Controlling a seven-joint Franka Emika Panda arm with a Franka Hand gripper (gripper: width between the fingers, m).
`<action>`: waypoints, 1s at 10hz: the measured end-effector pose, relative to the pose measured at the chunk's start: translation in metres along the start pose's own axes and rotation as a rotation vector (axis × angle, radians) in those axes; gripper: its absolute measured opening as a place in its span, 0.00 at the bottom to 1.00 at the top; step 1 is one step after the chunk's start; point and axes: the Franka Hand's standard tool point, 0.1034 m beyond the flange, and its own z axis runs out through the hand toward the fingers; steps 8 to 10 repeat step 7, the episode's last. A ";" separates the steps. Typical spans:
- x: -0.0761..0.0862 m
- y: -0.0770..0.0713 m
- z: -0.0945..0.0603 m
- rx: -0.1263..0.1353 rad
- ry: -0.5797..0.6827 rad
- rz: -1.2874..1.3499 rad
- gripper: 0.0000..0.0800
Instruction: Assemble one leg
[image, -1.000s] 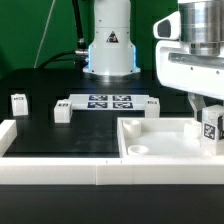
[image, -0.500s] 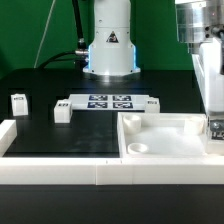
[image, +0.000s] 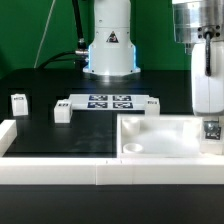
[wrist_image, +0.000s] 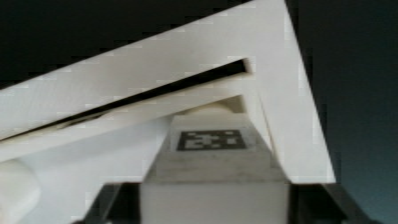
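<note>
White robot arm at exterior view's right, wrist approx. vertical, tool (image: 211, 128) pointing down, fingers partly open w/ a tagged block between.

We see a black worktop (image: 60, 135) edged by a white rim, green behind, with a black cable (image: 62, 50) at the back

Exterior view: even, moderately bright lighting. The black tabletop (image: 60, 135) reads dark and matte, without glare. White parts run near overexposure; the tray panel (image: 165, 135) shows soft grey shading inside its rim. A bluish glow sits at the robot base (image: 108, 60). Resolution is low and edges soft.

Wrist view: close surfaces blurred, whites washed out, background black; the marker tag (wrist_image: 214, 140) remains legible.
</note>
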 end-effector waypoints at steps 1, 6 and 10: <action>0.000 0.000 0.000 0.000 0.000 -0.002 0.69; -0.001 0.001 0.001 -0.002 0.001 -0.006 0.81; -0.001 0.001 0.001 -0.002 0.001 -0.008 0.81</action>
